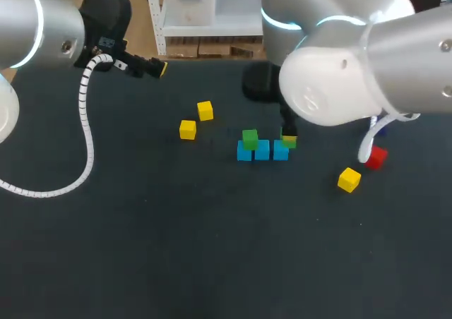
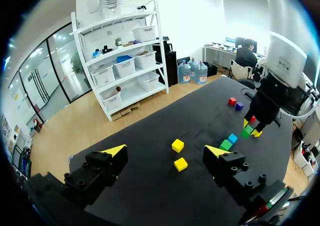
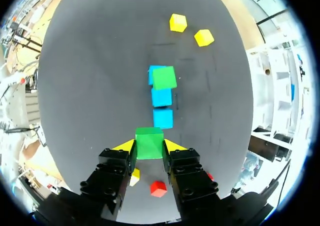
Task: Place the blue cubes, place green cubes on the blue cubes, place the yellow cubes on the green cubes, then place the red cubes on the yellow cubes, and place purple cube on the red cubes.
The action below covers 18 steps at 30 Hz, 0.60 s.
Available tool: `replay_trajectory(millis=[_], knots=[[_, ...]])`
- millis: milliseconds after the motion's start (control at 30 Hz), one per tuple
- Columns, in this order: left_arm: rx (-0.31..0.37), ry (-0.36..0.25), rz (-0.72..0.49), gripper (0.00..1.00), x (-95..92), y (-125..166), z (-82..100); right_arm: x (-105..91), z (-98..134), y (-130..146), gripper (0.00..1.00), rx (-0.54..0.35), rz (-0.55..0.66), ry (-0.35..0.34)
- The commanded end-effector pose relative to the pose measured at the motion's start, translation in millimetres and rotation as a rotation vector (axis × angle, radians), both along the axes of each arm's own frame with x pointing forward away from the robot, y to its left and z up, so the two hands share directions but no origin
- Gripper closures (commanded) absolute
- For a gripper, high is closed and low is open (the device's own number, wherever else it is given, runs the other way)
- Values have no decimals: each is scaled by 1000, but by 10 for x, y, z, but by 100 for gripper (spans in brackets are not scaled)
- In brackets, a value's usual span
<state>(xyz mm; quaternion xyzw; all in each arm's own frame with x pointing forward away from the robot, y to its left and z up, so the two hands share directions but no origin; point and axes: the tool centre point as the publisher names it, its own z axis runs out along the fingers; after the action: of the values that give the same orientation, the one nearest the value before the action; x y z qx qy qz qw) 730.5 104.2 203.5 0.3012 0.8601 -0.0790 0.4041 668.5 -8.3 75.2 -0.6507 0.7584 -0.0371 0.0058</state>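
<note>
R gripper (image 3: 149, 147), clamped on green cube (image 3: 149, 142), hangs by rightmost blue cube (image 3: 163, 118) so we can cap it; L gripper (image 2: 165, 151) wide, parked far-left.

My silver-grey left arm (image 1: 28, 29) and right arm (image 1: 402, 44) carry glowing blue rings; my black, yellow-tipped left tool (image 2: 165, 152) trails a white coiled cable (image 1: 85, 118).
</note>
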Motion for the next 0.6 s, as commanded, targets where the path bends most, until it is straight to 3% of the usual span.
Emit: replay_trajectory(millis=[33,233,600], knots=[[-1,0,-2,0,3,6,-2,76,-47,29,100,11,-12,-8],[-1,0,-2,0,3,6,-2,134,-66,45,100,15,-18,-23],[-1,0,-2,0,3,6,-2,94,-171,91,100,32,54,25]])
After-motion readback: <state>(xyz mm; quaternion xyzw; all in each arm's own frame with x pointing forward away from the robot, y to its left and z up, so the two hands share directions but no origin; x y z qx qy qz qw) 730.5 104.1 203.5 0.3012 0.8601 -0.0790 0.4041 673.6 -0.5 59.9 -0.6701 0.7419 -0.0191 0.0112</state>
